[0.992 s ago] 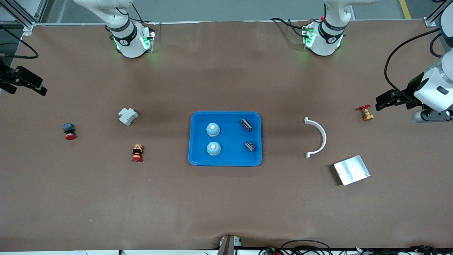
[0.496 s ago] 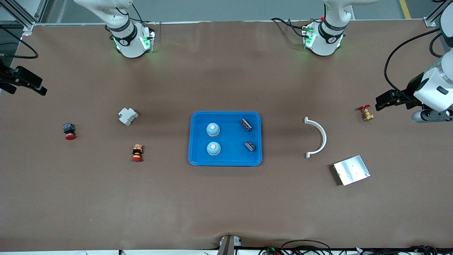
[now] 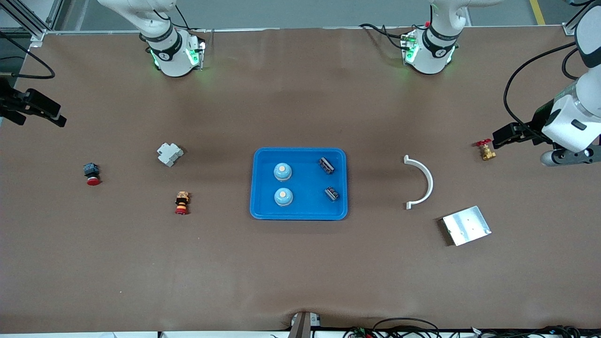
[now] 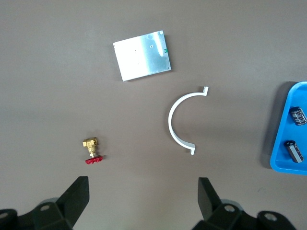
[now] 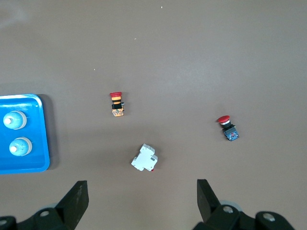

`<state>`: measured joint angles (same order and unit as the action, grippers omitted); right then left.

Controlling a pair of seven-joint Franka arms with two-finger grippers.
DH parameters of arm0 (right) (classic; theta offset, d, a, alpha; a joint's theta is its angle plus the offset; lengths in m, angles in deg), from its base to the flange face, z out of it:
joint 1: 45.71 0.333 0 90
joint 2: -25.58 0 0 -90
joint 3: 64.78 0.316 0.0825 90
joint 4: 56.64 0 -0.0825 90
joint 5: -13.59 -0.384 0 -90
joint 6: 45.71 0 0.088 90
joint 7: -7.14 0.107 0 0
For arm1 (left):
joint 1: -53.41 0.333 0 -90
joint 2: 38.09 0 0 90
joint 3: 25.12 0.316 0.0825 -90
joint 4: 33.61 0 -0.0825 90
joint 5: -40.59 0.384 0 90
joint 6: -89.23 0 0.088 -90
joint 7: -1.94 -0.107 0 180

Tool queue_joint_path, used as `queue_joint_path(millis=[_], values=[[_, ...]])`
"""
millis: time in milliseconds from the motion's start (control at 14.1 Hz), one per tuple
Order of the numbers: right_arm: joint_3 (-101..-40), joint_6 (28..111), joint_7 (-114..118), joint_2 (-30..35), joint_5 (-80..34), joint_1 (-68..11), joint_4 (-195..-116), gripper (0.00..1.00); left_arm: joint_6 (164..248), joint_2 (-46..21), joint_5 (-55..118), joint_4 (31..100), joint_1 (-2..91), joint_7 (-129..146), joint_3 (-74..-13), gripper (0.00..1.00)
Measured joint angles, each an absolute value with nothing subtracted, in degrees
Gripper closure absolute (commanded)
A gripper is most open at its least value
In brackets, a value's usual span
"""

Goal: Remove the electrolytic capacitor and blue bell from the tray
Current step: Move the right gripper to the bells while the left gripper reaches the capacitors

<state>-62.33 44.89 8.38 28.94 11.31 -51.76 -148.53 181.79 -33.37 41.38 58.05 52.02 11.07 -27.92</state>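
Centrally in the front view lay the shallow bright-blue plastic tray point(image 3: 299, 183) on the brown counter point(image 3: 300, 263). Inside it sat two pale-blue dome bells point(image 3: 282, 172) toward the right arm's end and two small dark cylindrical electrolytic capacitors point(image 3: 327, 165) toward the left arm's end, none lifted yet.

Outside the tray lay a white curved plastic bracket point(image 3: 420, 182), a silver metal plate point(image 3: 466, 225), a brass valve with a red handle point(image 3: 484, 150), a white breaker block point(image 3: 169, 154) and two red-capped push buttons point(image 3: 181, 203).

The left claw point(image 3: 504, 135) hung released over the valve at mid-right of the frame; the right claw point(image 3: 44, 112), also released, waited at the upper-left edge. Judging by this, the task stood at its opening approach: the next move called for a claw to travel over the tray and descend on one capacitor or bell.
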Motion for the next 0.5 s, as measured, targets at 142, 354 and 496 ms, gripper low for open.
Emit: queue_joint_path(millis=[142, 354, 496], values=[[-62.29, 45.85, 9.34, 28.82, 11.23, -51.58, -148.82, 0.00, 181.77, -33.34, 41.37, 58.04, 51.75, 11.11, -27.94, 0.00], [-62.24, 47.06, 12.84, 27.45, 11.18, -50.32, -149.21, 0.00, 181.53, -32.61, 41.26, 58.17, 49.66, 16.05, -28.00, 0.00], [-62.21, 47.83, 16.54, 25.77, 11.15, -49.03, -149.38, 0.00, 181.23, -31.35, 41.26, 58.33, 47.23, 20.11, -28.06, 0.00]])
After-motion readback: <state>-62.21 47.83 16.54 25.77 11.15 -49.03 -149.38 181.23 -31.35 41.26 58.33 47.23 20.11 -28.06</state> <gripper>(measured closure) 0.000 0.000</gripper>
